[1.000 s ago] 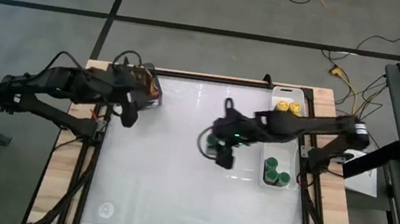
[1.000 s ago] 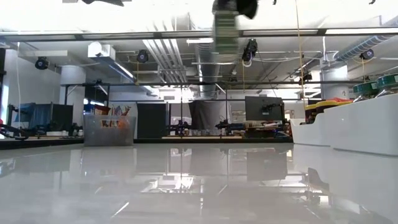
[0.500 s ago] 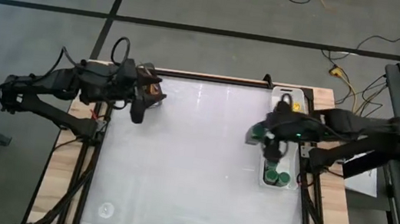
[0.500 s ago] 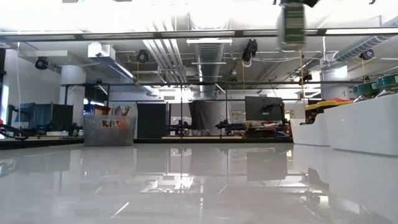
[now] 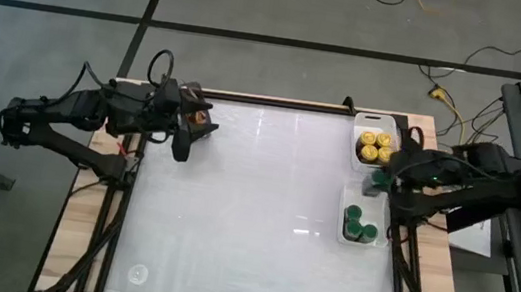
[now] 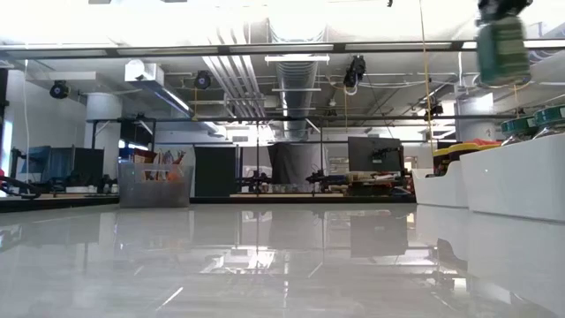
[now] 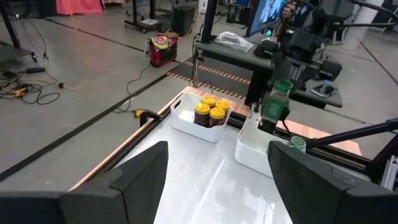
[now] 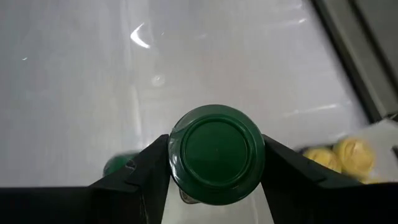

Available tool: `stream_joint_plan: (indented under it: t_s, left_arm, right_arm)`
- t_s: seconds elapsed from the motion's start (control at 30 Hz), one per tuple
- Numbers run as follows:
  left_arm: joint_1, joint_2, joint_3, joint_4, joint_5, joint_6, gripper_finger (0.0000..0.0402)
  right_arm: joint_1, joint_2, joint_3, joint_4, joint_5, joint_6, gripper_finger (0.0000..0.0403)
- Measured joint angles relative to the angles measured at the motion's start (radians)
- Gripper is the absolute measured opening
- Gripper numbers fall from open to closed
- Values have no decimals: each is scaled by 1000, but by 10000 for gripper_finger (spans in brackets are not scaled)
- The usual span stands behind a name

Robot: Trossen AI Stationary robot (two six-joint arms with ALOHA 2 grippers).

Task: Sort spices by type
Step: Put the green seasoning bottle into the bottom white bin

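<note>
My right gripper (image 5: 377, 179) is shut on a green-lidded spice jar (image 7: 274, 106) and hovers at the table's right edge, over the gap between the two white trays. The far tray (image 5: 357, 157) holds several yellow-lidded jars (image 5: 374, 146). The near tray (image 5: 345, 210) holds green-lidded jars (image 5: 361, 226) standing on their bases. My left gripper (image 5: 180, 146) is open and holds nothing, near the table's far left corner beside the grey bin (image 5: 200, 118). My right gripper pinches the jar between its two fingers (image 8: 146, 171), one on each side, just under the green lid (image 8: 216, 148). The fingers come from above, pointing down. The jar hangs upright (image 6: 503, 49), lifted well clear of the table and trays.
The two trays (image 6: 521, 177) stand one behind the other along the right edge. The grey bin of orange and brown packets (image 6: 154, 181) sits in the far left corner. The white tabletop (image 5: 251, 215) between them shows no other objects.
My right gripper has carried the green-lidded jar from over the table's middle toward the right edge, staying high and shut on it, and now hangs over the trays.
</note>
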Motion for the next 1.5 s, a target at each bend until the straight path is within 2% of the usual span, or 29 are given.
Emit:
stream_joint_plan:
  t_s: [0.13, 0.37, 0.57, 1.17, 1.37, 1.5]
  left_arm:
    - [0, 14, -1, -7, 0, -9, 261]
    - [0, 25, -1, -7, 0, -1, 261]
    - [0, 14, -1, -36, 0, 3, 261]
    - [0, -21, -1, -99, 0, -16, 261]
    - [0, -28, -1, -108, 0, -16, 261]
    - [0, -44, -1, -111, 0, -16, 261]
  right_arm:
    - [0, -54, -8, -89, -18, 50, 198]
    - [0, -147, -105, -68, -47, 96, 198]
    - [1, -199, -260, 69, -96, 127, 198]
    - [6, -212, -439, 159, -90, 78, 198]
    - [74, -212, -506, 181, -94, 105, 198]
    - [137, -212, -546, 182, -59, 164, 198]
